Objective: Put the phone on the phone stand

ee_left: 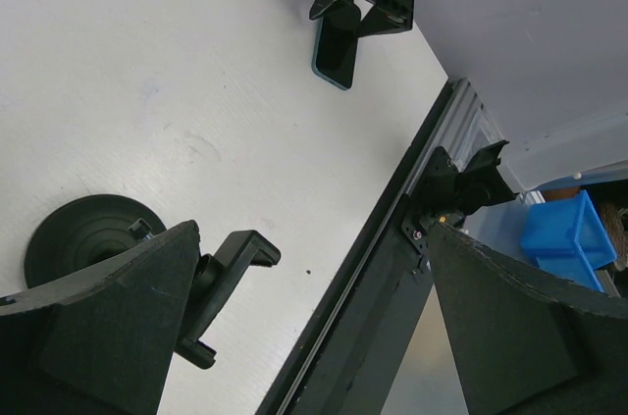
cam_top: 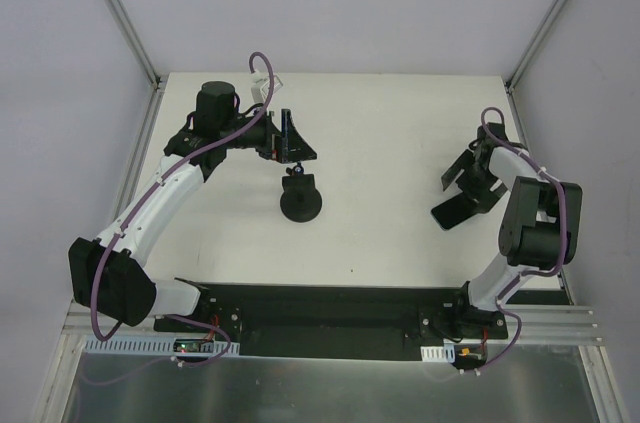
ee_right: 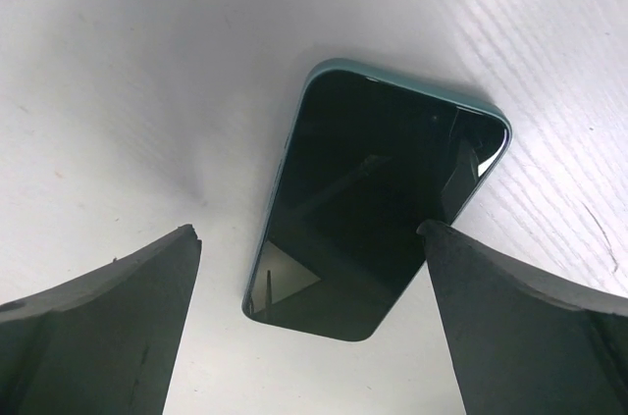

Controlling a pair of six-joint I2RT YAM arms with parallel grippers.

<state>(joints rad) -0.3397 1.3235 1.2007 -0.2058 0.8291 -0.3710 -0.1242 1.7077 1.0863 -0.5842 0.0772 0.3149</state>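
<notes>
The right gripper (ee_right: 309, 233) has its fingers spread wide and holds nothing. The phone (ee_right: 378, 204) lies just below and ahead of it. In the right wrist view the slab's long axis runs away from the wrist and leans a little to the right, so the jaws straddle its narrow width rather than its length. The right finger sits close to the phone's edge, but whether it touches cannot be told.

The phone rests flat and face up on the white table (cam_top: 400, 123), towards the right side. It has a glossy black glass face that throws back reflections, a thin dark teal rim and rounded corners.

The phone stand (cam_top: 300, 201) is well apart from it, near the middle of the table. The stand's round disc is down and its cradle is empty. The left gripper (cam_top: 288, 138) hangs just beyond the stand, also open and empty. By my judgement the right arm is far nearer the phone.
</notes>
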